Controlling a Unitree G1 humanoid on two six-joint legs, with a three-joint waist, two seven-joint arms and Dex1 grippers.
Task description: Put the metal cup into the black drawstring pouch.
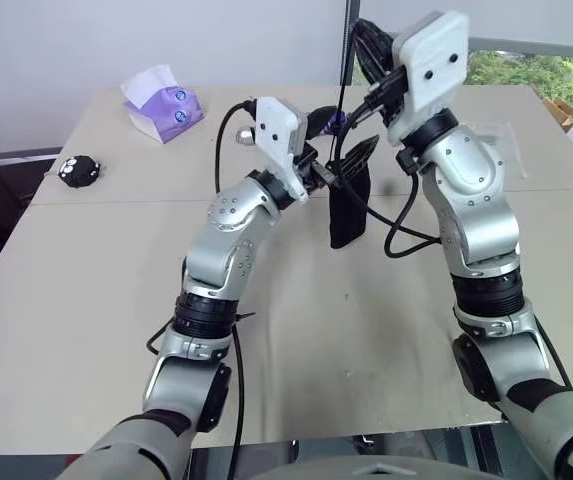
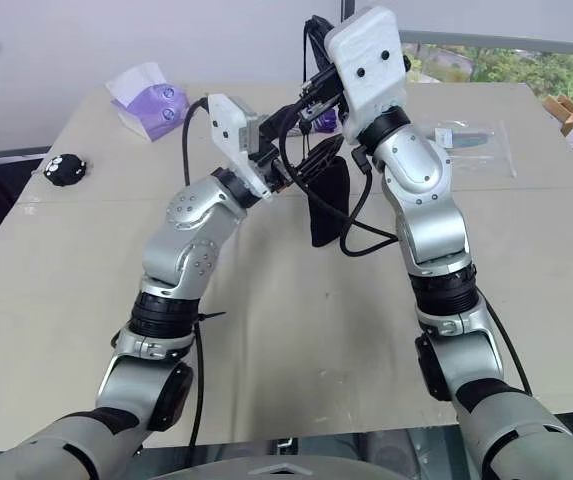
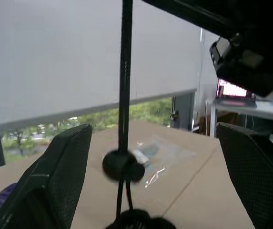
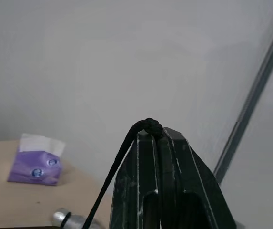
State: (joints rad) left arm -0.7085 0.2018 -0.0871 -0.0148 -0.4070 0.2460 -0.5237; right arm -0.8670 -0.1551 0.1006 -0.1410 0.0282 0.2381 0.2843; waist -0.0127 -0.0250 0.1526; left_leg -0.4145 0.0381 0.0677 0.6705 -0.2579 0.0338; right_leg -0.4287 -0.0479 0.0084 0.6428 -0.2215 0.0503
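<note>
Fingers of the right gripper (image 4: 157, 136) were pressed together on the knotted cord (image 4: 148, 126) of the black drawstring pouch (image 1: 348, 205), which hung above the middle of the beige table (image 1: 86, 290). The left gripper (image 3: 155, 181) stood just beside it with its fingers (image 3: 60, 176) spread wide. I could see only part of the metal cup. A purple tissue pack (image 1: 162, 103) lay at the far edge before a grey wall, with green trees outside the window.

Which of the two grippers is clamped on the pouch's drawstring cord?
The right gripper: its fingers are shut on the knotted drawstring cord, with the black drawstring pouch hanging below. The left gripper stands wide open.
</note>
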